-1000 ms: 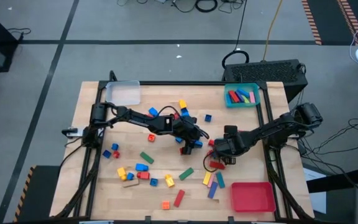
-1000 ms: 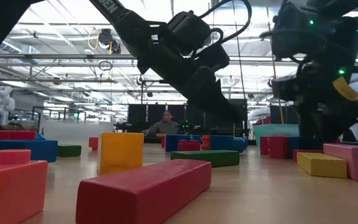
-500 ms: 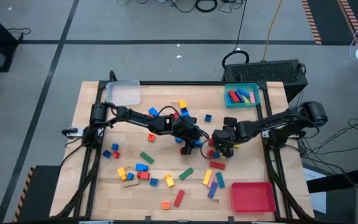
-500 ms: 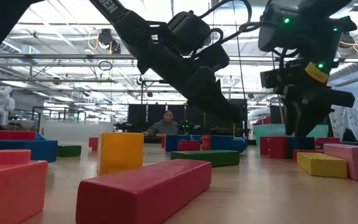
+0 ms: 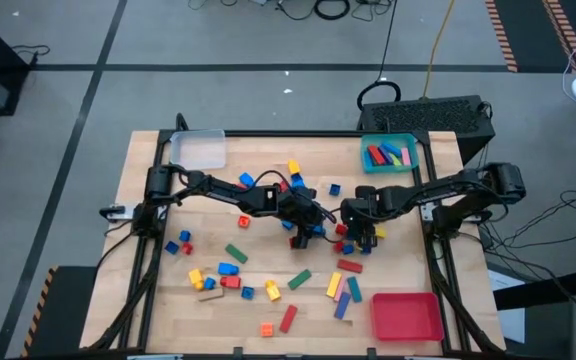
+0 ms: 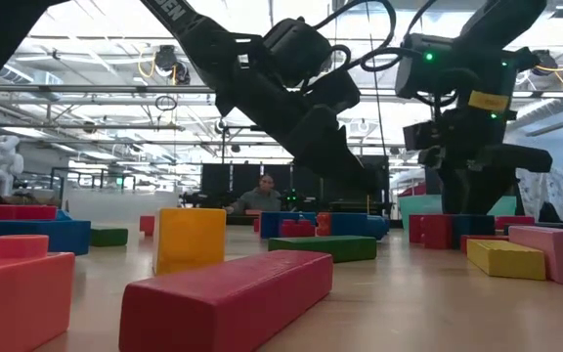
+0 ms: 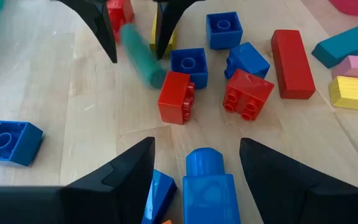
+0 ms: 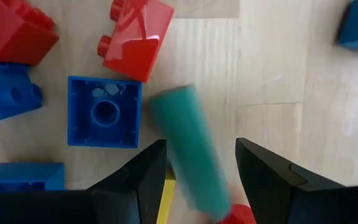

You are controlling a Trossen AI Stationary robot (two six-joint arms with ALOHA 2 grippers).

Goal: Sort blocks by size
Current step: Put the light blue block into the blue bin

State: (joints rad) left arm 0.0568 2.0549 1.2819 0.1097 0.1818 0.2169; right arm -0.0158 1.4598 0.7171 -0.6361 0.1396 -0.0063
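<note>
The blocks lay scattered over the middle and near half of the table, with a tight cluster of red and blue small bricks at the centre, between my two grippers. In the right wrist view a green bar showed between my right fingers, beside a blue square brick and a red brick; blur hid whether the pads touched it. My right gripper hung over that cluster with its jaws parted — I could not confirm a firm grip on the green bar. My left gripper sat just beside it, jaws spread, with a blue studded brick standing between the fingers, apparently not clamped.

Some long bars already lay in the teal tray; the red tray and the clear tray appeared empty. I judged the sorting to be at an early stage, with a pick in hand at the centre cluster.

The next move called for closing squarely on one piece only — the neighbours crowded close — and then lifting clear before carrying it to its tray.
</note>
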